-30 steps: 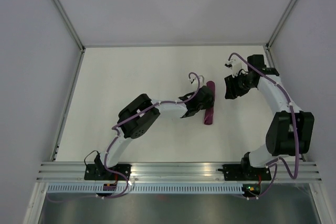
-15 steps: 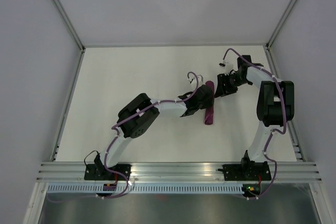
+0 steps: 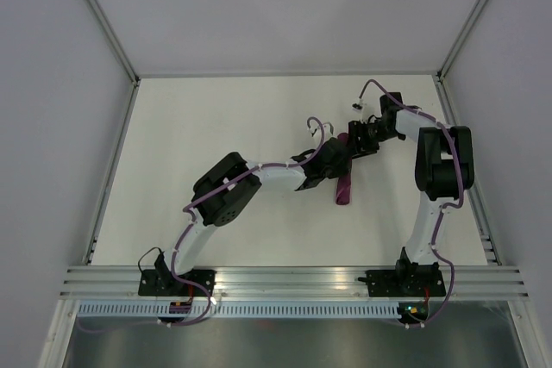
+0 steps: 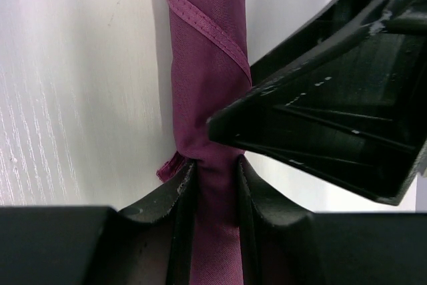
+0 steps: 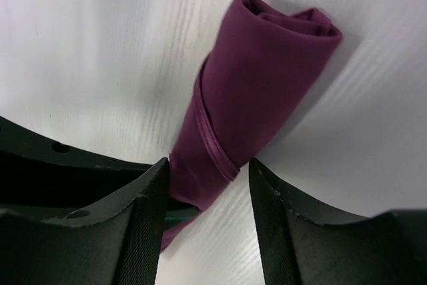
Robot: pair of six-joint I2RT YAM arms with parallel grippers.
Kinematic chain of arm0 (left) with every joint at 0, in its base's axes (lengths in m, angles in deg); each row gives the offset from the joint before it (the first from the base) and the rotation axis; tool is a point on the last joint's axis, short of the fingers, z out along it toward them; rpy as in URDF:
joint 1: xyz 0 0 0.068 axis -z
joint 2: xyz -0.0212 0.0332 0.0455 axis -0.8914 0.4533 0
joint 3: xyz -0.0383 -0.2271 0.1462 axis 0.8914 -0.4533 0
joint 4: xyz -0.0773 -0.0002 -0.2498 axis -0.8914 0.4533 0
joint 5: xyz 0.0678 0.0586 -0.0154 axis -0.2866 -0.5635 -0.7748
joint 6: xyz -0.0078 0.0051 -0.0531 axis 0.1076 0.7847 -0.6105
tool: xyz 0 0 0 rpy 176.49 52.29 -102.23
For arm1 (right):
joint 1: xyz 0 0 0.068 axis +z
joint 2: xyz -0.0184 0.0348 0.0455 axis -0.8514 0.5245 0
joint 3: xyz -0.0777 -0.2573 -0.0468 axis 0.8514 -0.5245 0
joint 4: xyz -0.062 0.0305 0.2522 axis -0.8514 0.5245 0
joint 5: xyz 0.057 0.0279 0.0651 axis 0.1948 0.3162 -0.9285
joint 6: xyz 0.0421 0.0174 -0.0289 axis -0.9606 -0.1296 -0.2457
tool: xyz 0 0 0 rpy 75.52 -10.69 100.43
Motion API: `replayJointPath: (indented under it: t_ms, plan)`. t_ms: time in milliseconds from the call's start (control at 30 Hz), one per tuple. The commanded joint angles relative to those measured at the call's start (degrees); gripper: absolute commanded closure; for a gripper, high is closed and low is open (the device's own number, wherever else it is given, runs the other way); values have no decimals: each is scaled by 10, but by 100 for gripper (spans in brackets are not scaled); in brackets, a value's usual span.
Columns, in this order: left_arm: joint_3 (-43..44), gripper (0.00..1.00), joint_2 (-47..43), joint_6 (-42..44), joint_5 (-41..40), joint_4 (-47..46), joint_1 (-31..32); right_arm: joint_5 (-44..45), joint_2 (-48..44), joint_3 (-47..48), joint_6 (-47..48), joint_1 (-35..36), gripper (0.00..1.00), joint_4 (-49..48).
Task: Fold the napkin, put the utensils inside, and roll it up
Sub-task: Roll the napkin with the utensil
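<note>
In the top view, the napkin (image 3: 343, 190) lay as a narrow purple roll just right of the middle of the worktop (image 3: 216, 127), running up and down the frame. Folding and rolling looked done to me. Whether the utensils were inside I could not tell, since none showed anywhere. The left fingers (image 3: 336, 165) sat across the roll's middle from the left. The right fingers (image 3: 354, 143) sat at its upper end, close beside them. What seemed left was only to tidy the roll and let go.

In the left wrist view, the roll ran up the centre of the frame, a hemmed edge wound slantwise round it. The left fingers (image 4: 179, 208) pinched it at bottom centre, one on each side. The cloth was squeezed narrow between them, and a small corner poked out at the left. One of the right fingers (image 4: 320, 98) filled the right side, its tip touching the roll just above the pinch.

In the right wrist view, the roll's open end sat at upper right, showing its spiral layers, and its body slanted down to lower centre. The right fingers (image 5: 143, 225) stood spread to either side of it. One was against the cloth and the other had a sliver of white worktop between, so they were not clamping.
</note>
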Motion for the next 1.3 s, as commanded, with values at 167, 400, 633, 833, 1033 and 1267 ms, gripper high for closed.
replayJointPath:
  t_ms: [167,400,633,833,1033,1267]
  plan:
    - [-63,72,71,14,31,194,-14,20,18,20,-18,26,50,-23]
    - [-93,57,61,21,48,163,-16,70,11,16,-20,31,64,-37]
    - [-126,47,32,37,55,124,-16,86,6,17,-15,39,64,-41]
    - [-149,46,-3,51,45,111,-16,87,4,15,-15,39,64,-43]
    - [-158,44,-18,74,46,99,-14,87,3,17,-13,38,64,-45]
    - [-166,41,-31,106,49,61,-7,70,3,19,-2,38,62,-39]
